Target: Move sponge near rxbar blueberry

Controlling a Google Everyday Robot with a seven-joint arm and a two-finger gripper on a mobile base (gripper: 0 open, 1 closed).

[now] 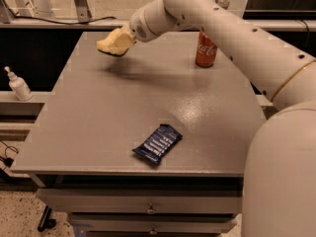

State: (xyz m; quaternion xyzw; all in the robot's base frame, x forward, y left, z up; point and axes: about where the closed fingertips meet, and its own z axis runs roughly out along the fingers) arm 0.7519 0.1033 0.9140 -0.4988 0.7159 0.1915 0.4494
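Note:
The pale yellow sponge (106, 47) is held in my gripper (120, 39) above the far left part of the grey table (98, 127); its shadow falls on the tabletop just below. The gripper's pale yellow fingers are closed around the sponge and partly hide it. The rxbar blueberry (157, 143), a dark blue wrapper with white lettering, lies flat and angled near the table's front edge, far from the sponge. My white arm reaches in from the right across the table's back.
A red soda can (206, 50) stands at the back right of the table, just behind my arm. A white pump bottle (19, 85) sits on a lower ledge to the left. Drawers (148, 209) lie under the front edge.

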